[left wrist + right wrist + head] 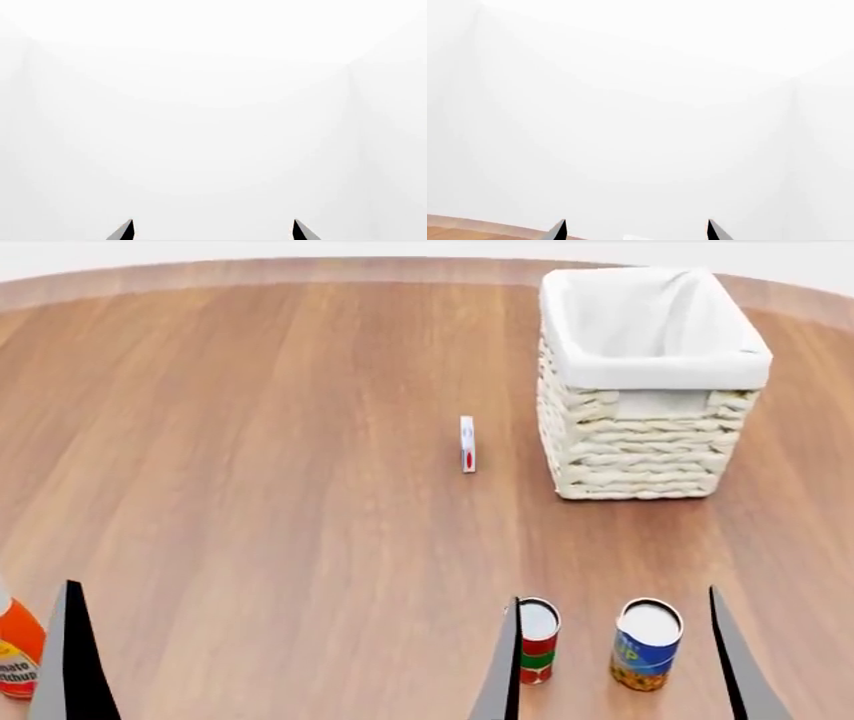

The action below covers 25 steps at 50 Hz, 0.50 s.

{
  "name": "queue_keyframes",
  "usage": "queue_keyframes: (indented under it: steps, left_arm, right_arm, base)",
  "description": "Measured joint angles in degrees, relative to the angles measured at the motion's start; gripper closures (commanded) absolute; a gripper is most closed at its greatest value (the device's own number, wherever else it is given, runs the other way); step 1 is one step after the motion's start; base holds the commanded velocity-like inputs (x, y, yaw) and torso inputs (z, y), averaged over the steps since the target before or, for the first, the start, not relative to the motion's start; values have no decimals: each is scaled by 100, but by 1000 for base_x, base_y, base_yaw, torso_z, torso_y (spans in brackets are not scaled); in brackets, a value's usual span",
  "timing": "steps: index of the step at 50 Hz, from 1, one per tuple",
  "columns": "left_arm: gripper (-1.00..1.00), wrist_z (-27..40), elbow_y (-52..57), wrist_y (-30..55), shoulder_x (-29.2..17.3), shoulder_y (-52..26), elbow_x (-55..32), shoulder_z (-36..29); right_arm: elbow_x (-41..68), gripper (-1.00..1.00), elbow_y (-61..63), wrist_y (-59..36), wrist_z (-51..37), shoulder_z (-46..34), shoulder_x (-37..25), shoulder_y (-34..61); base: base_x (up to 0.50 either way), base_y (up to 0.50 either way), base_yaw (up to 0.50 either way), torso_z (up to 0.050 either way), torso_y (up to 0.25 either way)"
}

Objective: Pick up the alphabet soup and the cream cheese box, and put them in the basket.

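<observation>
Head view: soup [647, 644] stood beyond spread right fingers [735, 660], untouched; box [467, 444] on edge left of basket [650, 455]. Left fingers [125, 231] apart, empty.

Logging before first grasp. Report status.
Both grippers open, empty. Alphabet soup beyond right gripper's fingers, tomato can beside. Cream cheese box left of basket.

Both claws [213, 231] [636, 231] spread (nothing held)
</observation>
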<state>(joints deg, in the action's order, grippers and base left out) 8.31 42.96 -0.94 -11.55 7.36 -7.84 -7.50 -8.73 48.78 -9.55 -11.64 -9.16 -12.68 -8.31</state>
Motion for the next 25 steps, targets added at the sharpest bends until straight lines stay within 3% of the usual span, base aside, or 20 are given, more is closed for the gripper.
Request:
queue_keyframes:
  steps: [25]
  left_arm:
    - [-100, 99, -102, -46, -81, -44, -9, -95]
  right_arm:
    - [158, -100, -39, -10, -59, -9, -64, 51]
  base:
    - [193, 0, 0, 0, 0]
